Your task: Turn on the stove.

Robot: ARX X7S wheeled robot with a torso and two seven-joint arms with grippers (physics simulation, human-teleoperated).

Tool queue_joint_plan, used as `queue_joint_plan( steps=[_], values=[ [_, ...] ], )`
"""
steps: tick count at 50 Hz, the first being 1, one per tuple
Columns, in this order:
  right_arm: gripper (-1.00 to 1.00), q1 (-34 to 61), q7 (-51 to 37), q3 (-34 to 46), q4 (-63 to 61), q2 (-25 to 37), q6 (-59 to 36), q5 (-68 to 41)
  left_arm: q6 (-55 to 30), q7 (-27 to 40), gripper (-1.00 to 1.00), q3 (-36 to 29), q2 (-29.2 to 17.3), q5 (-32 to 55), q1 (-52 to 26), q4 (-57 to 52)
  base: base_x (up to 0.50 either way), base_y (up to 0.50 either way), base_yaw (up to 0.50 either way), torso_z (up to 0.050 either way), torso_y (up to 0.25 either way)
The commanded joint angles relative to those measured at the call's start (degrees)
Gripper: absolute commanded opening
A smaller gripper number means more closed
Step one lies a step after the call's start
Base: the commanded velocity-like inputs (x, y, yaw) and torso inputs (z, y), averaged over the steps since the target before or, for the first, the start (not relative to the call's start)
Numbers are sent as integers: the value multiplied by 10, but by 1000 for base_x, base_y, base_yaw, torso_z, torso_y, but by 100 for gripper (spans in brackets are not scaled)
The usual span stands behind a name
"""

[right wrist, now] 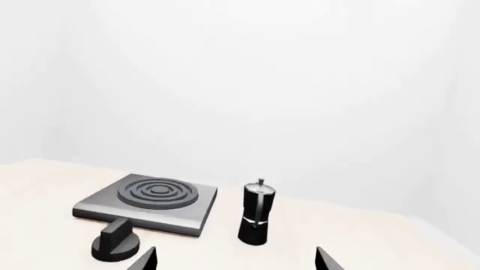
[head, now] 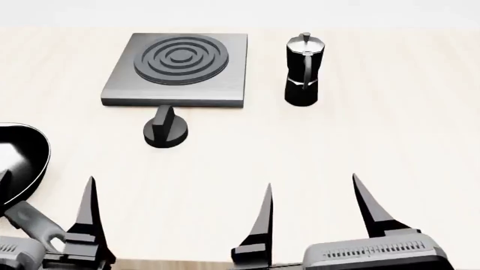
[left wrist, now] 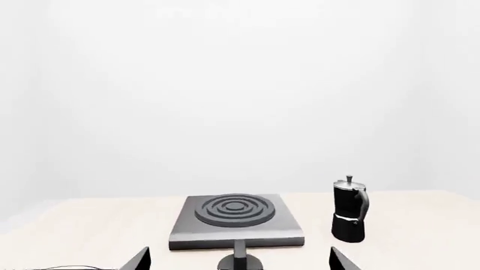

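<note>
The stove (head: 180,62) is a flat grey slab with dark burner rings at the table's far side. It also shows in the left wrist view (left wrist: 236,216) and the right wrist view (right wrist: 154,199). Its black round knob (head: 165,132) with an upright ridge stands just in front of the slab. My left gripper (head: 176,219) is open and empty, well short of the knob. In the left wrist view (left wrist: 240,256) the knob (left wrist: 240,261) is centred between the fingers. My right gripper (right wrist: 236,261) is open and empty. One of its fingers (head: 367,208) leans left; the knob (right wrist: 114,243) lies left of it.
A black moka pot (head: 302,70) stands right of the stove and shows in both wrist views (left wrist: 349,211) (right wrist: 257,214). A black frying pan (head: 19,163) lies at the left edge, its grey handle (head: 34,222) near my left arm. The table (head: 390,140) is pale wood.
</note>
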State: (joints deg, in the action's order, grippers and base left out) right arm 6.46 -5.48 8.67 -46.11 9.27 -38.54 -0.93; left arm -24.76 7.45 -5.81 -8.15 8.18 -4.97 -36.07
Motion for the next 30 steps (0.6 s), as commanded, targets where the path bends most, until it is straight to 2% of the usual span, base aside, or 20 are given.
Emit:
queue_joint_plan(
  steps=[1, 16, 30],
  values=[
    [100, 40, 2, 7, -77, 13, -85, -1, -47, 3, 100, -11, -9, 15, -39, -66, 0, 0, 0, 0, 0],
    [100, 73, -1, 12, -108, 14, -122, -6, -90, 15, 100, -12, -15, 34, -67, -124, 0, 0, 0, 0, 0],
    [100, 70, -11, 26, -121, 28, -129, 2, -76, 25, 100, -17, -21, 30, -61, -115, 0, 0, 0, 0, 0]
  ],
)
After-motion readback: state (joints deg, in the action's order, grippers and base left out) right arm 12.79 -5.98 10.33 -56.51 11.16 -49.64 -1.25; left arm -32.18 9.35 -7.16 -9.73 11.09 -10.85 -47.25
